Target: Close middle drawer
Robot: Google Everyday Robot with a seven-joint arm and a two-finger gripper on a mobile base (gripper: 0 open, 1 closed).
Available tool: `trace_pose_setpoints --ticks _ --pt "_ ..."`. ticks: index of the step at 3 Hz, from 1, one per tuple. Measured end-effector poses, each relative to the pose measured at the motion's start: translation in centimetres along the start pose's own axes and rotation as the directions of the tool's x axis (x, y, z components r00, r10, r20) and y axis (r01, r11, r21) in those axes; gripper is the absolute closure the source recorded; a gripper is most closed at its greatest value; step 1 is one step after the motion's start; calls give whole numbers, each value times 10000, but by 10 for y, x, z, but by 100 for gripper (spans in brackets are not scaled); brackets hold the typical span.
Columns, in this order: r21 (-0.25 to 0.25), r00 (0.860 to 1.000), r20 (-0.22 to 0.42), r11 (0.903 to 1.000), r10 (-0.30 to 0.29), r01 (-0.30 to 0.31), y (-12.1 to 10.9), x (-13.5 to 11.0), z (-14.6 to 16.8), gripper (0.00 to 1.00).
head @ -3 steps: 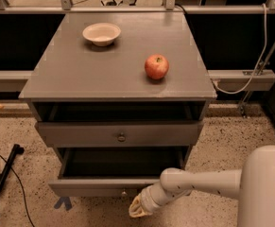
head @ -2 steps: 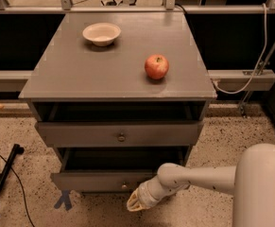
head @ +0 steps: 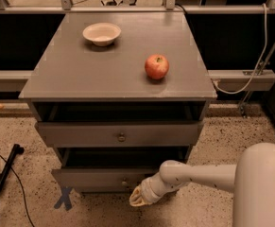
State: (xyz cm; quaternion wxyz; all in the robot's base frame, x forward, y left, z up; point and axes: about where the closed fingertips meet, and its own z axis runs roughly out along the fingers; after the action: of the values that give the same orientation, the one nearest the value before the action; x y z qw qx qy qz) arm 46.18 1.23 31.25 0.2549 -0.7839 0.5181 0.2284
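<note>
The grey cabinet [head: 118, 74] stands in the middle of the camera view. Its middle drawer [head: 99, 178] is partly pulled out, with a dark gap above its flat front and a small round knob [head: 124, 181]. The uppermost drawer [head: 80, 134], with the same kind of knob, also stands a little out. My gripper [head: 137, 198] is low at the front of the middle drawer, just below and right of its knob, at the end of my white arm [head: 198, 174]. The lowest drawer is hidden.
A red apple [head: 156, 66] and a white bowl [head: 101, 33] sit on the cabinet top. A black pole [head: 2, 183] and cable lie on the speckled floor at left. A blue X mark [head: 64, 198] is on the floor. A rail [head: 243, 77] and a white cable run behind on the right.
The middle drawer has slid back into the cabinet, narrowing its gap. My gripper and arm have moved toward the cabinet with the drawer front.
</note>
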Motion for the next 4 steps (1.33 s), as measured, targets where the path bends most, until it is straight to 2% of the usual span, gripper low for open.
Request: trace_pose_setpoints --ticks 2,4 --pt "194 9952 -585 9969 778 -768 31 16 -32 100" --pt "306 9957 -450 9964 806 -793 26 20 -35 100"
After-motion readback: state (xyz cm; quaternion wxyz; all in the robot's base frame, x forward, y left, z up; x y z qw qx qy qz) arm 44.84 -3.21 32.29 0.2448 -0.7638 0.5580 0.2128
